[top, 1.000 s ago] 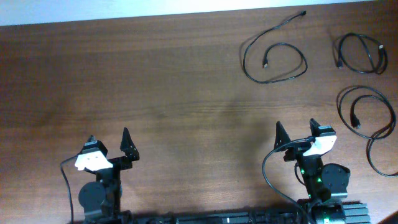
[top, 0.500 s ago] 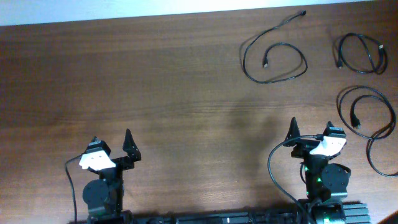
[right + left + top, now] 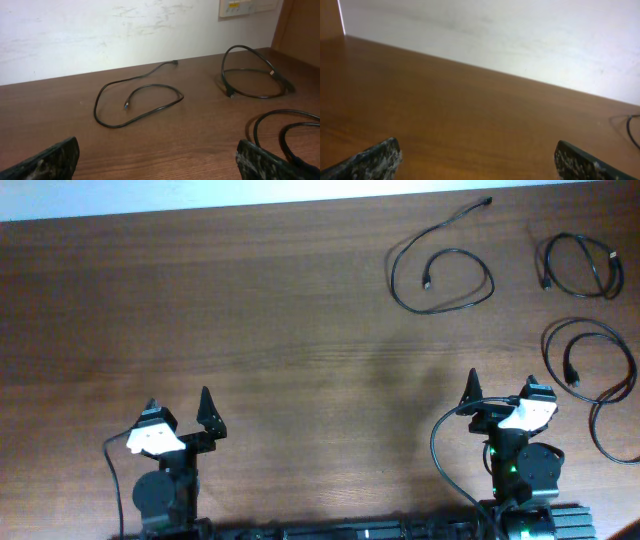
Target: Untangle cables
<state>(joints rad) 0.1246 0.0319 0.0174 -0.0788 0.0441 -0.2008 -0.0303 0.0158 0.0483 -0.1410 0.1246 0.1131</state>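
Three separate black cables lie at the far right of the wooden table. A long one (image 3: 440, 280) curls in an open loop at centre right; it also shows in the right wrist view (image 3: 135, 102). A small coil (image 3: 580, 267) sits at the far right corner and shows in the right wrist view (image 3: 255, 75). A larger looped cable (image 3: 600, 375) lies below it, just right of my right gripper (image 3: 497, 392), and shows at the right wrist view's edge (image 3: 285, 125). My right gripper (image 3: 157, 160) is open and empty. My left gripper (image 3: 178, 408) is open and empty at the near left, far from the cables (image 3: 477, 160).
The table's far edge meets a white wall (image 3: 520, 35). A cable's bend (image 3: 632, 130) shows at the right edge of the left wrist view. A wall socket plate (image 3: 247, 6) is behind the small coil. Thick arm wires (image 3: 440, 460) loop by each arm base.
Over the last second my right gripper shifted right, closer to the looped cable. My left gripper shifted slightly. No change in the last half second.
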